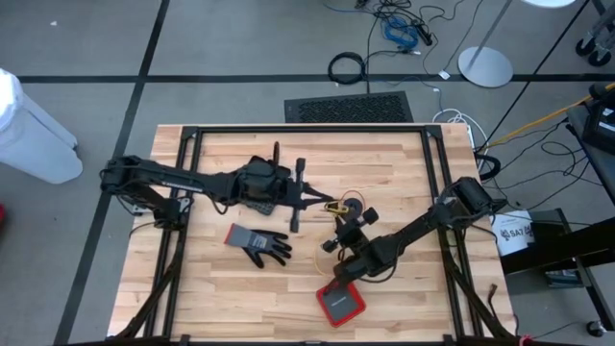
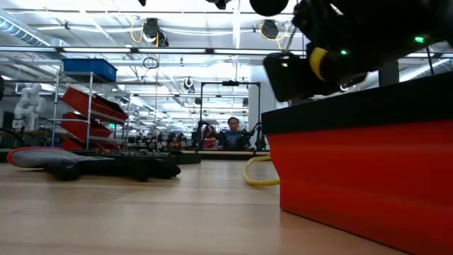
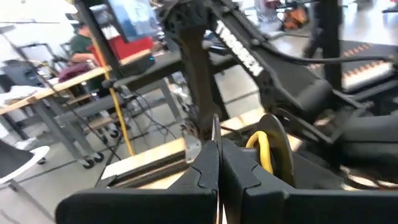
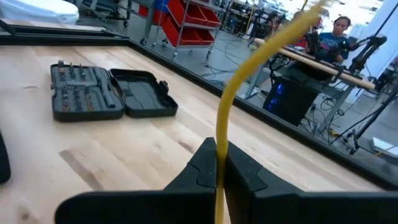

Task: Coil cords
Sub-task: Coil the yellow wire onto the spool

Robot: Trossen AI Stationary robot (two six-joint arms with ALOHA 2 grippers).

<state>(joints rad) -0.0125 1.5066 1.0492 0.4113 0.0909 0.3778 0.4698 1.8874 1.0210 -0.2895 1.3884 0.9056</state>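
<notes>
1. Right end effector [image 4: 216, 163] clenched on the yellow cord [image 4: 249, 68]; the wire runs up from between the shut fingers and arcs away. In the high view it sits mid-worktop, just above the red box [image 1: 341, 304].
2. Left end effector [image 3: 219, 167] also clenched, fingers pressed together; a loop of yellow cord shows just beyond them. Whether it pinches the wire, cannot tell.
3. Risk, as I judge it: the wire is thin and stiff-looking; a pull by either arm could slip it through the pads, or spring the loop open. The two arms work close together, so a clash is possible.
4. Nearby: grey glove [image 1: 259, 242] left of the right arm, apart from the cord. Black tool case [image 4: 106, 93] lies open farther along the worktop [image 1: 404, 168].
5. Red cord not made out.
6. Beyond the worktop: shelving, benches, a seated person.
</notes>
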